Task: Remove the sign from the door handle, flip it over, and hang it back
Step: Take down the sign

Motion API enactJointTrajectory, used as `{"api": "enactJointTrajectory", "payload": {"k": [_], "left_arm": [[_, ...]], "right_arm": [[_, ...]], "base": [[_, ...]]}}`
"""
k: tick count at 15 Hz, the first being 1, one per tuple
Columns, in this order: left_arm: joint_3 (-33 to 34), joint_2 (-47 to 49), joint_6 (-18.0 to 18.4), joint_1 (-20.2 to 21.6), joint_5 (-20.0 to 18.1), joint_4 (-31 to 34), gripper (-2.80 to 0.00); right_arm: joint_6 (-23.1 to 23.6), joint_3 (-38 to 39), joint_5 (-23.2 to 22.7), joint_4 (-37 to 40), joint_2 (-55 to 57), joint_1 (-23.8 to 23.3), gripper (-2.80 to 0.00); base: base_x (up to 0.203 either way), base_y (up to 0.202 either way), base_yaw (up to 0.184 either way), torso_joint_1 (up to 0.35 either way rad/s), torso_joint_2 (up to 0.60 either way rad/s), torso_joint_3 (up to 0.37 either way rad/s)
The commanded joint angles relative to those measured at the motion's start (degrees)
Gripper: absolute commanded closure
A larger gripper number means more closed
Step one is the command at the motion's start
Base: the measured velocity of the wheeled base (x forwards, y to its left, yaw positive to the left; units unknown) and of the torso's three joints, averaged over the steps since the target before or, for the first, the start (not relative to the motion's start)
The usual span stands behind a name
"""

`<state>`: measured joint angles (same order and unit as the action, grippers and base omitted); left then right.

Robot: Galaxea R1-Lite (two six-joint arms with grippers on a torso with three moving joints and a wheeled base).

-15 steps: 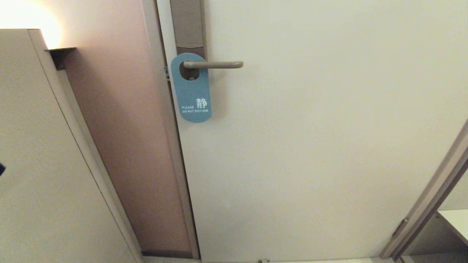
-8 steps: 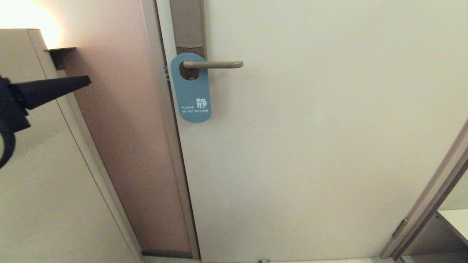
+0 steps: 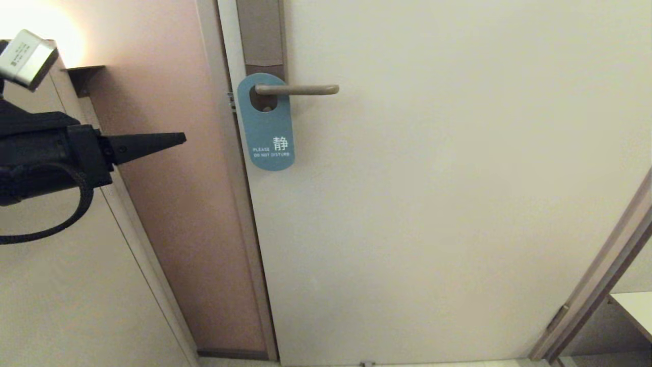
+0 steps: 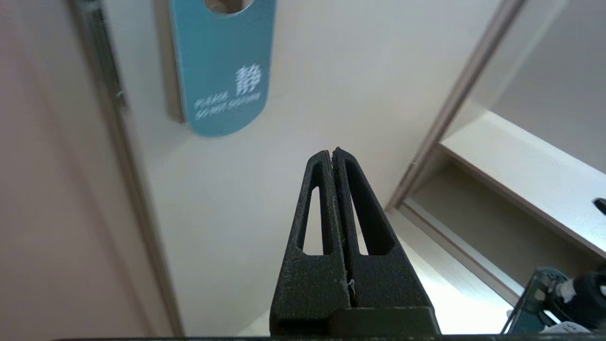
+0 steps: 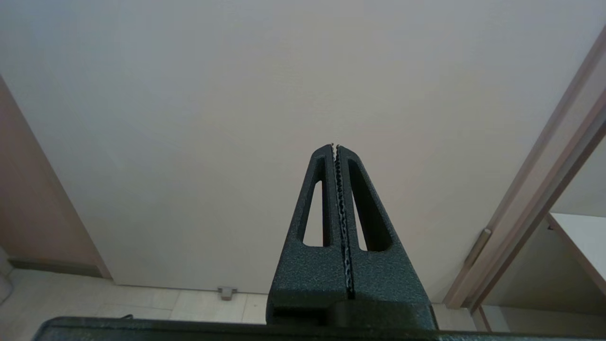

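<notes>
The blue sign [image 3: 268, 127] hangs on the door handle [image 3: 300, 89], its "DO NOT DISTURB" face outward. The lever passes through the sign's oval hole. My left gripper [image 3: 182, 136] is shut and empty, pointing right, well left of the sign and level with its lower half. In the left wrist view the sign [image 4: 220, 66] shows beyond the shut left gripper [image 4: 331, 152], apart from it. My right gripper [image 5: 334, 146] is shut and empty, low down and facing the bare door; it is outside the head view.
The cream door [image 3: 448, 193] fills the middle. A brown backplate [image 3: 261, 35] stands above the lever. A pinkish wall [image 3: 168, 204] and a cabinet side [image 3: 51, 285] lie left. A door frame [image 3: 601, 275] and a white shelf [image 3: 634, 306] sit at lower right.
My left arm has risen into the head view from the left edge, and its shut gripper has travelled right toward the sign. The sign and handle have not moved.
</notes>
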<state>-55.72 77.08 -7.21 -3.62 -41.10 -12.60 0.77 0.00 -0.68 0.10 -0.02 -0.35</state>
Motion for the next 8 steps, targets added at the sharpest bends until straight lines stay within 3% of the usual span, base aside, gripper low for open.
{"api": "enactJointTrajectory", "payload": {"k": [1,5,8], "left_arm": [[0.0,4.2,-0.2,0.7,-2.5,-2.1,0.0],[-0.1,10.8,0.1,3.7,-9.3,-7.7,0.0],[-0.1,15.4,0.2,5.8,-9.9,-13.3,0.0]], "right_arm": [[0.0,0.0,0.0,0.0,0.0,0.0,0.0],[0.0,0.0,0.0,0.0,0.0,0.0,0.0],[0.0,0.0,0.0,0.0,0.0,0.0,0.0]], "base": [[0.0,0.0,0.0,0.0,0.0,0.0],[0.0,0.0,0.0,0.0,0.0,0.0],[0.0,0.0,0.0,0.0,0.0,0.0]]}}
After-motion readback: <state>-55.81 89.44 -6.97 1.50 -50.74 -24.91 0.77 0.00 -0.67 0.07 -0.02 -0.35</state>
